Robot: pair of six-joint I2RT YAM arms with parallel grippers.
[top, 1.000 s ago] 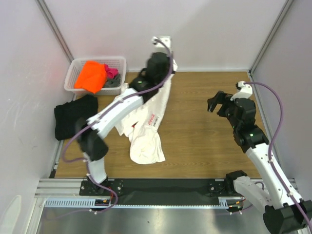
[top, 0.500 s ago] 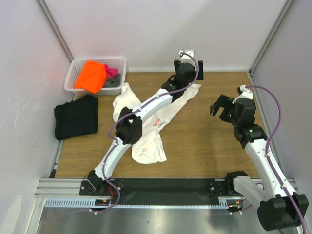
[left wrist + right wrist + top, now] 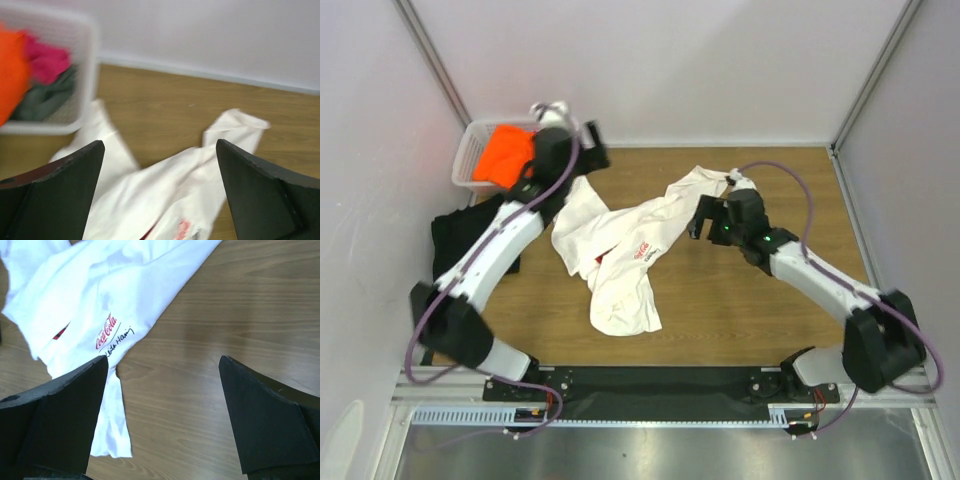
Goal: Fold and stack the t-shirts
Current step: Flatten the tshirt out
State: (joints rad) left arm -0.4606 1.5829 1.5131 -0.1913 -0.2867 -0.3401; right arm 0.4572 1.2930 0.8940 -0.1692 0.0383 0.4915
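Note:
A large white t-shirt (image 3: 620, 250) with a red-and-black chest graphic (image 3: 112, 332) lies crumpled across the middle of the table, one end reaching back right. My left gripper (image 3: 592, 150) hangs open above its back-left part (image 3: 165, 195), next to the basket, holding nothing. My right gripper (image 3: 702, 222) is open low over bare wood at the shirt's right edge (image 3: 90, 305). A black t-shirt (image 3: 470, 240) lies folded at the far left, partly behind my left arm. Orange (image 3: 505, 155), pink (image 3: 45, 60) and grey (image 3: 45, 100) t-shirts sit in the basket.
The white lattice basket (image 3: 470, 150) stands in the back left corner against the wall. White walls close the table on the left, back and right. Bare wooden table (image 3: 770, 320) shows to the right of and in front of the white shirt.
My left gripper opened, let go of the lifted white shirt and swung left to the basket. The shirt dropped, spread toward the back right. My right arm reached left to the shirt.

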